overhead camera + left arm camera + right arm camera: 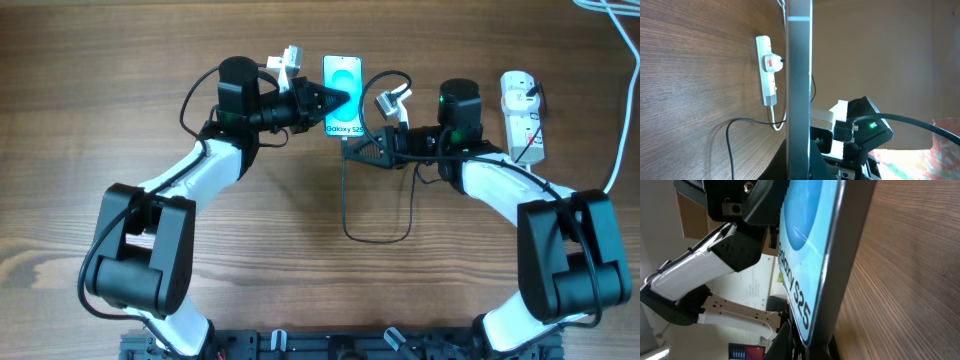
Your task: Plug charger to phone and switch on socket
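The phone (342,82), turquoise screen up with "Galaxy S25" on its white band, is at the table's far middle. My left gripper (327,101) is shut on its left edge; the left wrist view shows the phone (799,75) edge-on between the jaws (801,169). My right gripper (358,150) is at the phone's lower end, shut on the charger's end; the connector is hidden. The right wrist view shows the phone (807,240) right above the fingers (812,347). The black charger cable (345,212) loops toward me and runs right. The white socket (522,118) lies far right.
The socket (767,70) with its red switch and black plug also shows in the left wrist view, with the cable (729,145) curving below it. A thick white cord (625,100) runs along the right edge. The table is bare wood.
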